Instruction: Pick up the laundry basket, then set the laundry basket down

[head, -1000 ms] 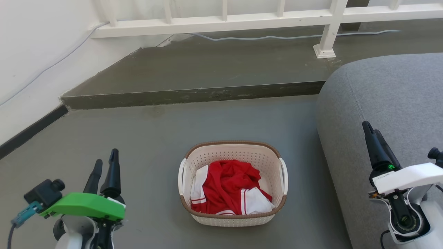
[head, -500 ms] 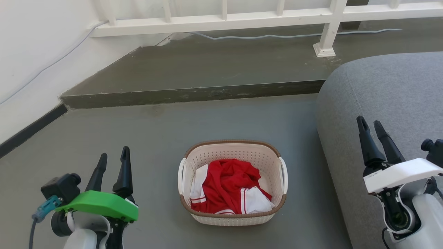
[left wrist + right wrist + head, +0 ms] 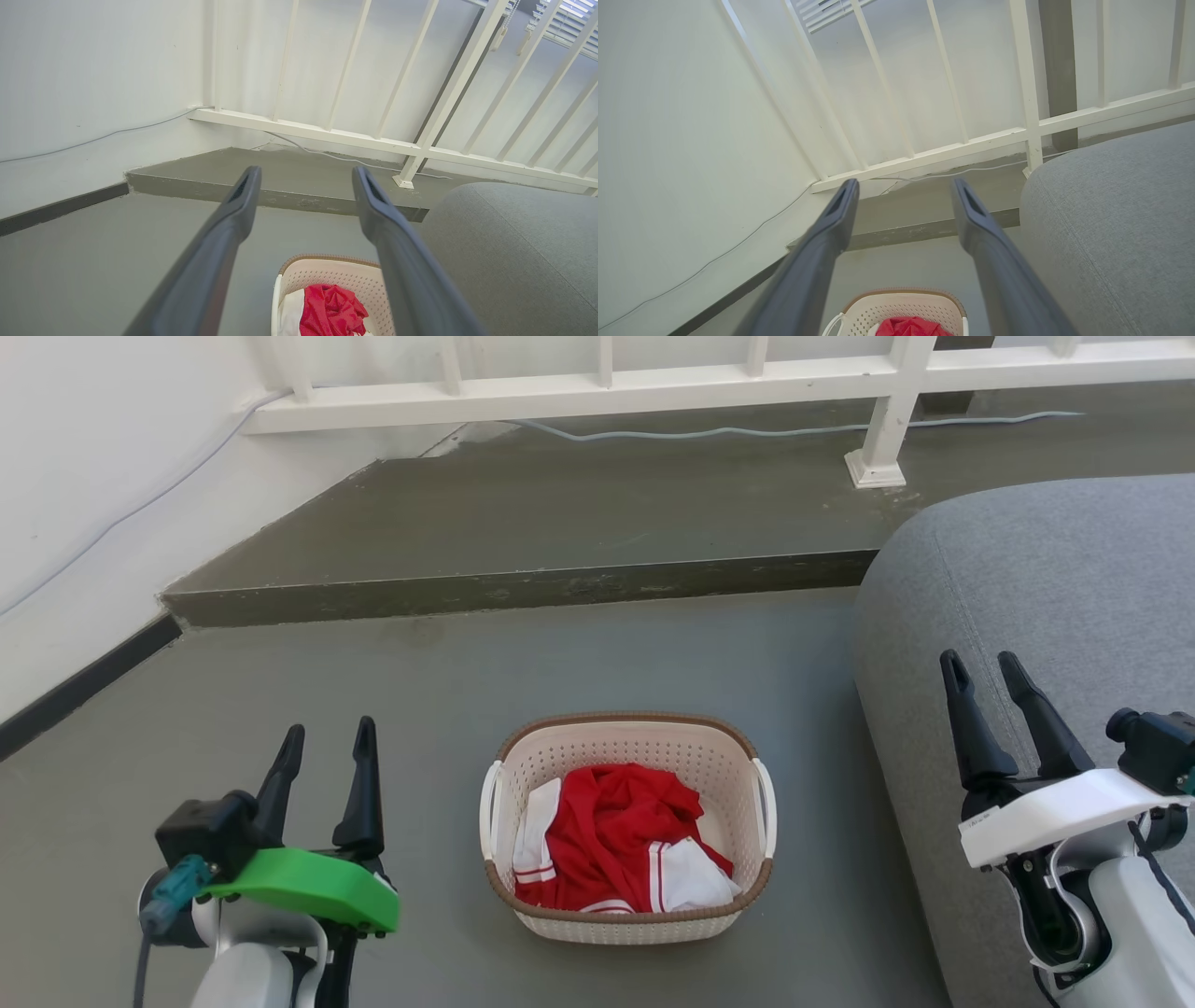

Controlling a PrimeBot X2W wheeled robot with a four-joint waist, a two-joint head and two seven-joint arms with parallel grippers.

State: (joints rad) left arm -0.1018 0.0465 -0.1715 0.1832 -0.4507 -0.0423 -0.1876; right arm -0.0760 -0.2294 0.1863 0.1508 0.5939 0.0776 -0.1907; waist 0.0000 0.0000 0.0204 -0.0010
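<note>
Both arms have edged inward and their jaws are still spread: left gripper and right gripper stand wide and empty. The laundry basket rests on the floor between them, touching neither. Lower each evenly onto its side handle.

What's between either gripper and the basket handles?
Nothing visible. Bare floor lies between the open left gripper and the basket with its left handle. The open right gripper shows against the sofa, which stands beside the right handle but apart from it. Clothes lie inside, clear of both handles.
</note>
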